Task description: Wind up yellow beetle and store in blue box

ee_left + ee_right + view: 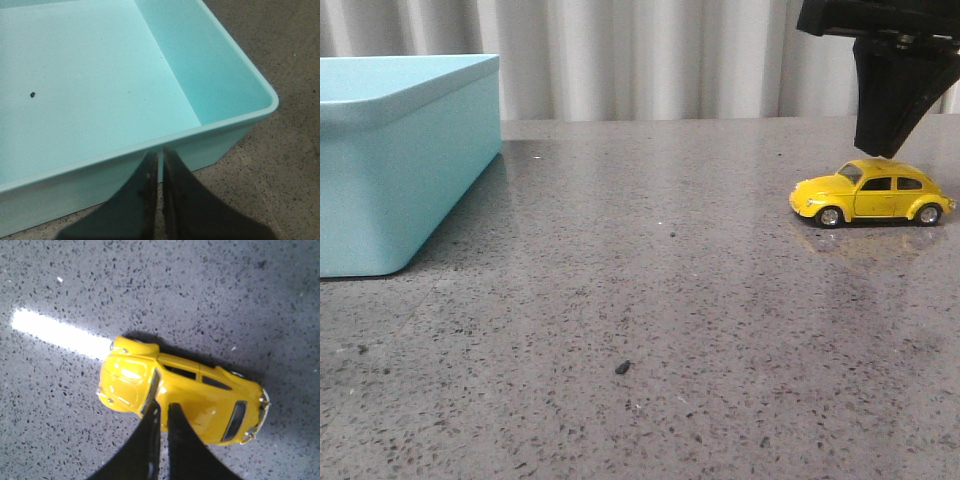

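The yellow beetle [872, 192] stands on its wheels at the right of the table, nose pointing left. My right gripper [885, 155] hangs straight over it, shut, with its tips at the roof and nothing between them. In the right wrist view the fingertips of the right gripper [164, 405] lie over the roof of the beetle [185, 385], just behind the windscreen. The blue box [410, 170] sits far off at the left. My left gripper [160, 152] is shut and empty, just outside the box's near wall [225, 122], well above the table.
A small dark crumb [622, 368] lies on the speckled grey table in front. Another dark speck [32, 94] lies on the box floor. A pale pleated curtain [650, 50] closes the back.
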You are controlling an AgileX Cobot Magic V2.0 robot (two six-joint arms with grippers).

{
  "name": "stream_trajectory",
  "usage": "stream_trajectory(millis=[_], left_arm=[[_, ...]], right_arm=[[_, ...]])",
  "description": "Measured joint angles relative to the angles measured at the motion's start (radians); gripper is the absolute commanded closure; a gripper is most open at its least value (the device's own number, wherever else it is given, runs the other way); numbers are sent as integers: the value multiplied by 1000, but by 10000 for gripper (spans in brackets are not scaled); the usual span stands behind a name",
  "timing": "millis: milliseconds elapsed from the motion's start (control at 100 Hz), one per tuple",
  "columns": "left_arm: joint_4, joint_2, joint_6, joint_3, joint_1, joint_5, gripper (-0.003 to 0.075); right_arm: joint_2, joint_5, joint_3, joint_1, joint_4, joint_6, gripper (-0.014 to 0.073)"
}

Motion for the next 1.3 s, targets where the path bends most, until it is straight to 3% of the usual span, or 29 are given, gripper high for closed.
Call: stream_trajectory(millis=[770,990,1300], left_arm=[[0,0,2,0,0,1,741],[0,0,2,0,0,1,741],[0,0,2,0,0,1,741]], right_arm=[[48,3,-16,-2,25,2,634],[48,38,-18,-90,0,2,634],[48,61,-22,-198,-143,38,634]])
